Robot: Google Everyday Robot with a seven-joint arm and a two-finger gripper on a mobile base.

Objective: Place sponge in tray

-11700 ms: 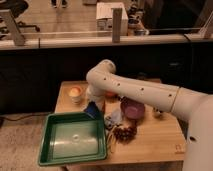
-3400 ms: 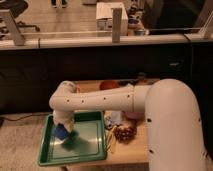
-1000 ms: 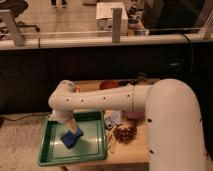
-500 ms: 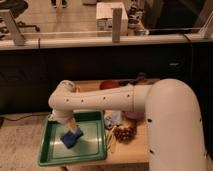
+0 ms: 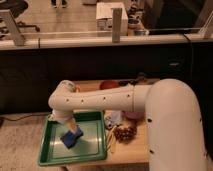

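Observation:
The green tray (image 5: pixel 92 145) sits at the front left of the small wooden table. The bright-blue sponge (image 5: pixel 71 138) lies tilted on the tray's bottom, left of its middle. My gripper (image 5: pixel 70 128) reaches down into the tray from the white arm (image 5: pixel 100 100) and sits right over the sponge, open and clear of its top.
A brown clustered object (image 5: pixel 125 133) lies just right of the tray. A purple bowl (image 5: pixel 133 115) and a red-orange object (image 5: pixel 108 85) stand farther back on the table (image 5: pixel 130 150). My white body fills the right side. A dark counter runs behind.
Earlier the arm carried the sponge from the table's middle over to the tray and lowered it. Over the last second nothing has visibly moved.

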